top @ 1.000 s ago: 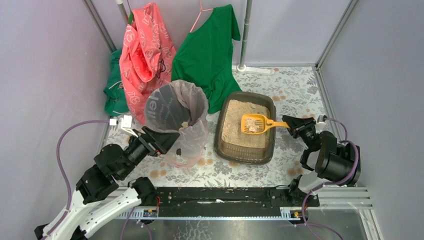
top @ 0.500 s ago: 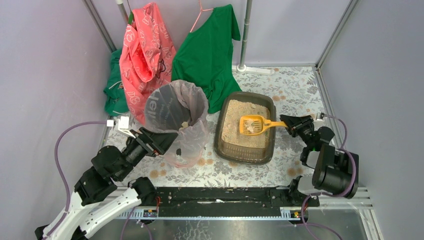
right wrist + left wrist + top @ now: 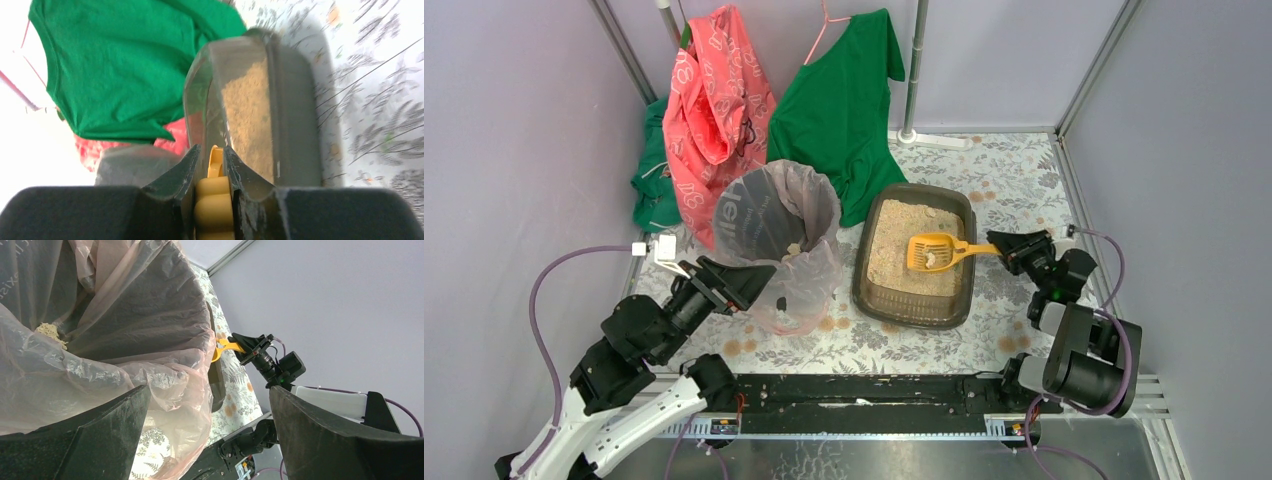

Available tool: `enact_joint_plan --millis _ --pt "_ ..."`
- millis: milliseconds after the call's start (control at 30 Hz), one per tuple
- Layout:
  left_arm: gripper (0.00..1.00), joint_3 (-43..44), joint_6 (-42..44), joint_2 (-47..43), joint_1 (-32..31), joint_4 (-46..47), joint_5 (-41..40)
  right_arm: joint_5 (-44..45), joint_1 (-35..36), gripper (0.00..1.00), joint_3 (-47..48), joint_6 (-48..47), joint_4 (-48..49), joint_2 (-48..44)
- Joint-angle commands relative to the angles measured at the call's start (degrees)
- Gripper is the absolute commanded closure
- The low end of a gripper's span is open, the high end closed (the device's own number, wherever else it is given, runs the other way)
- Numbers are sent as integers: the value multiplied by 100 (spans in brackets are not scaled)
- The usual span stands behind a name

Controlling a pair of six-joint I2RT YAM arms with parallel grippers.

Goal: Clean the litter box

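Note:
The litter box (image 3: 912, 311), a dark tray of beige litter, lies right of centre. My right gripper (image 3: 1003, 249) is shut on the handle of the yellow scoop (image 3: 932, 251). The scoop's head hangs over the litter with pale clumps in it. In the right wrist view the gripper (image 3: 211, 149) clamps the scoop handle (image 3: 214, 200), with the litter box (image 3: 295, 115) beyond. My left gripper (image 3: 769, 283) is open at the near left side of the bagged bin (image 3: 776, 215). In the left wrist view the gripper (image 3: 209, 390) straddles the bin's clear bag (image 3: 125, 330) without pinching it.
A green shirt (image 3: 839, 110) and a pink bag (image 3: 714, 100) hang at the back, the shirt's hem touching the litter box's far left corner. A metal pole (image 3: 914, 70) stands behind. Pale lavender walls close in both sides. A little litter lies inside the bin.
The right arm's elbow has swung back toward the near edge, while the scoop has stayed over the litter, shifting only slightly. The left gripper has edged a little to the left.

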Motion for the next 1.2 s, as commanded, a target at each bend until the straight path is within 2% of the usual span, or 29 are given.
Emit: enact_joint_plan --millis 0,33,100,200,300,367,533,567,733,800,867,967,1167 --pt "3 -66 103 -120 -18 103 -190 -89 23 100 -58 138 553 -5" --pt "3 -48 99 -106 -16 96 -152 -29 1 100 -66 83 465 -14" --pt "3 -57 54 -92 -17 115 -111 -217 466 100 206 -124 428 149" --pt "3 -72 92 -52 -17 165 -97 -227 -51 100 219 35 425 99" --pt "3 -50 107 -25 -18 134 -121 -300 307 100 315 23 561 218" --pt "3 -66 141 -14 -18 174 -149 -265 194 100 101 241 873 157" --pt "3 1 115 -19 -14 175 -62 -414 113 100 111 341 697 -407" --pt "3 9 116 -37 -14 140 -81 -415 111 100 181 287 459 -629" --pt "3 94 147 -129 -18 -97 -244 -152 111 100 998 -711 -2077 -1920" --pt "3 100 145 -162 -16 -197 -295 -107 111 100 1284 -896 -2542 -2148" --pt "2 77 135 -226 -10 -202 -322 -217 134 100 1360 -738 -2398 -2059" --pt "2 116 159 -237 -13 -210 -331 -298 146 100 1052 26 -1378 -1859" --pt "2 247 245 -193 -11 -349 -387 -251 155 100 1193 276 -1443 -1991"
